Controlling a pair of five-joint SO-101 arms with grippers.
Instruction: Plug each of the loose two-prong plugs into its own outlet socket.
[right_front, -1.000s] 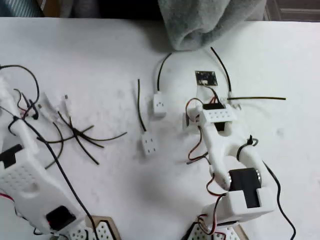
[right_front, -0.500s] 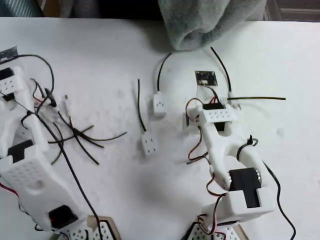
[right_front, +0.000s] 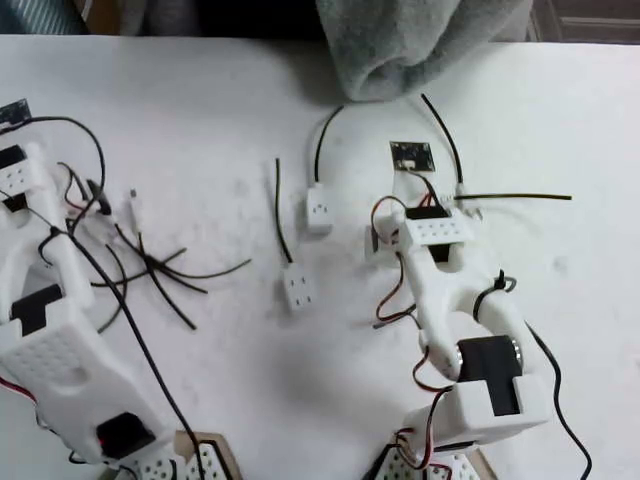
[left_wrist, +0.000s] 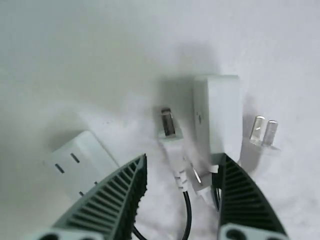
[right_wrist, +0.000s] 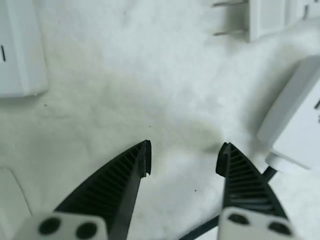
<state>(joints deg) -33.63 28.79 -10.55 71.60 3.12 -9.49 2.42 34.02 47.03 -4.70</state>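
Note:
My left gripper is open just above the table. Between its ridged fingers lies a small white plug on a black cord. A white block with two clear prongs lies against it, and a slotted white piece sits beside the other finger. My right gripper is open over bare table. A two-prong plug and a white socket body lie just beyond its tips. From above, two white outlet sockets lie mid-table, between the left arm and the right arm.
A tangle of black cords lies beside the left arm. A grey cloth hangs over the table's far edge. A plug with a long black cord lies to the right of the right arm. The arms' own wires trail near them.
The left arm has swung away from the table's near edge, toward the loose plugs at the left. The right arm has kept still.

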